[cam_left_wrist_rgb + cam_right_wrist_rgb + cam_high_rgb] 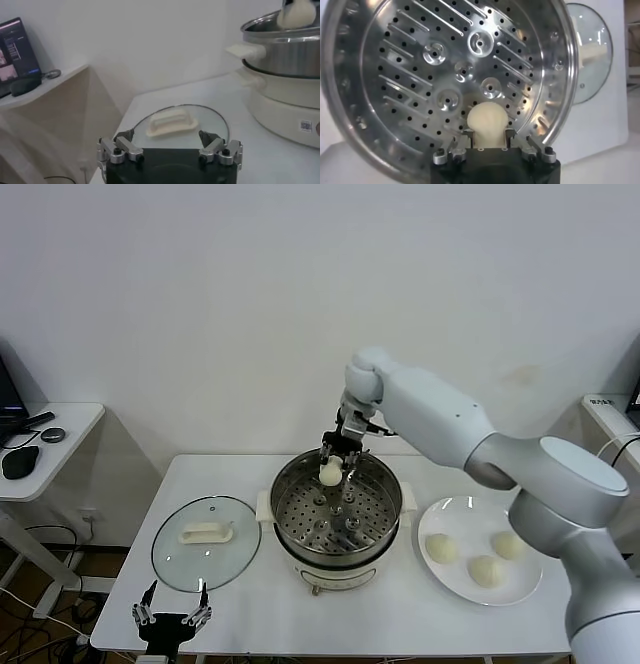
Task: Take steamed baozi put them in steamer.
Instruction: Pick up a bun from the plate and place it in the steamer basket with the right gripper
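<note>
So the head cam sits up high, looking forward and down over the whole white bench (400, 624), far enough back to catch the wall behind. The left wrist cam is low at the bench's near left corner, looking across the glass lid (182, 122) toward the side of the steamer (282, 55). The right wrist cam hangs right above the steamer, staring straight down into its perforated tray (455, 70), really close. All three catch the steamer and lid.

Right pincer (334, 461) clamped; left pincer (172, 609) parked, spread.
</note>
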